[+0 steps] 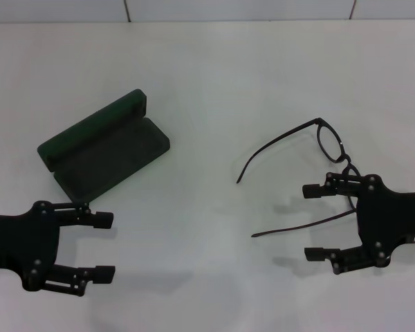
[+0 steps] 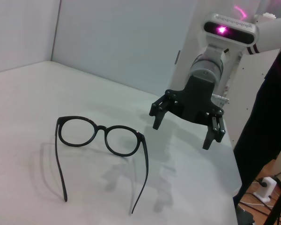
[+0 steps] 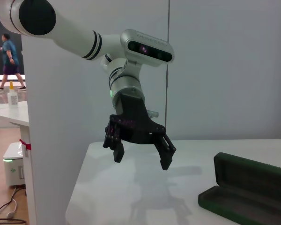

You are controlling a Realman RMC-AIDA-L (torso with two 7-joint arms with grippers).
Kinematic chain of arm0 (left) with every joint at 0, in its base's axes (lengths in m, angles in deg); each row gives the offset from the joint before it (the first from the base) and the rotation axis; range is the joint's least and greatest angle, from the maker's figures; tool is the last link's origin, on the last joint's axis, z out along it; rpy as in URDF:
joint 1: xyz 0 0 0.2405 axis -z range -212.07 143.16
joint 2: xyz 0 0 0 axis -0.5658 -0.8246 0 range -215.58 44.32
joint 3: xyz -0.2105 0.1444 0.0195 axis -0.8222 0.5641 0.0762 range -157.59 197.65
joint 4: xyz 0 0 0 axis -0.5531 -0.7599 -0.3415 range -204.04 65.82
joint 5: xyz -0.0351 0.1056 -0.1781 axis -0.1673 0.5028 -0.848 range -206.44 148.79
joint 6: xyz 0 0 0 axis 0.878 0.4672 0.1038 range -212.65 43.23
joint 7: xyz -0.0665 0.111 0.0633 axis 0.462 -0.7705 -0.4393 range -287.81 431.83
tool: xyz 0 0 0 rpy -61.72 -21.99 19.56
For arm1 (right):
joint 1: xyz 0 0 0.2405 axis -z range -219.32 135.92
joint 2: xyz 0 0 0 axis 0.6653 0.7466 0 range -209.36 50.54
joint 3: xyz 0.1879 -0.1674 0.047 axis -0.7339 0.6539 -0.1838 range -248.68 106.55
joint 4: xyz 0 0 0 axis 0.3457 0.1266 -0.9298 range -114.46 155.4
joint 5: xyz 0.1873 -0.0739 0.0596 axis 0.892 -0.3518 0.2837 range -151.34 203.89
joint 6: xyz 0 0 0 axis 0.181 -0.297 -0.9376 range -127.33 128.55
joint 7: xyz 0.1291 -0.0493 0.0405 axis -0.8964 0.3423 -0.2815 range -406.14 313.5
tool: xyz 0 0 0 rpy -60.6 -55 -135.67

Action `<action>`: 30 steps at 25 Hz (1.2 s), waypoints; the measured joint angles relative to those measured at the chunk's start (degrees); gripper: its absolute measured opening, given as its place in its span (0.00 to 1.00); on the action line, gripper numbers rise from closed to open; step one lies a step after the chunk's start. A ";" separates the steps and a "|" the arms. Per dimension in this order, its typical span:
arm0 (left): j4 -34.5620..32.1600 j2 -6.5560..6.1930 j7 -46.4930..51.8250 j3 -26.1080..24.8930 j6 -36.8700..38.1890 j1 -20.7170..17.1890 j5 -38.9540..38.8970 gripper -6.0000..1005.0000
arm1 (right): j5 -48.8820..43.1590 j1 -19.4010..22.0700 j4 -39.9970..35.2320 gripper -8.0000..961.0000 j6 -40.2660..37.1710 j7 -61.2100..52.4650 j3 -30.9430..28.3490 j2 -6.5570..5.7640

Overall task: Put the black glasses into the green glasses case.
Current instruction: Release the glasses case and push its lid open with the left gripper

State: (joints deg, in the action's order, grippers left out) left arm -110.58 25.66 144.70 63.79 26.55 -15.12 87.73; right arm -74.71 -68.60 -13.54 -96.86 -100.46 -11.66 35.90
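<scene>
Black-framed and unfolded, the black glasses [image 1: 330, 146] stand on the white table [image 1: 207, 76] at right, lenses upright on the far side and both temple arms stretched out leftward and nearward. Neither arm has hold of them. The right gripper [image 1: 315, 222] hovers at the near right, its jaws spread wide and empty, with the nearer temple arm running between its two fingers in the head view; whether it is above the temple or level with it cannot be told. The left gripper [image 1: 104, 247] hangs at the near left, its jaws likewise released and empty, just on the near side of the case.

Closing the case appears to be the step in hand. A sound grip would likely take the frame at the bridge or at the front near a hinge, closing gently, since the thin temples could flex or slip. Lifting level should keep the splayed arms from catching the table.

At left, well apart from the glasses, the green glasses case [image 1: 104, 149] lies open, lid [image 1: 93, 130] raised on the far-left side. Its dark lined tray holds nothing. The temples may need folding, or the frame laying lengthwise, to fit inside.
</scene>
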 joint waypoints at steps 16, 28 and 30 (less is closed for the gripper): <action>-0.01 0.13 0.25 -1.39 -0.17 -0.02 -0.02 0.85 | 0.00 0.00 0.03 0.91 0.00 0.00 0.00 0.00; -2.79 -1.06 26.16 -6.23 -7.55 5.41 2.02 0.84 | 0.00 0.00 0.54 0.91 0.00 0.00 0.00 0.00; -4.39 -1.17 28.87 -6.28 -9.07 6.63 3.38 0.84 | 0.00 0.00 0.54 0.91 0.02 0.00 0.00 0.00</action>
State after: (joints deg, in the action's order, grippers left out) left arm -114.97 24.49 173.57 57.51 17.49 -8.50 91.11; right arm -74.71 -68.60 -13.00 -96.84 -100.46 -11.65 35.90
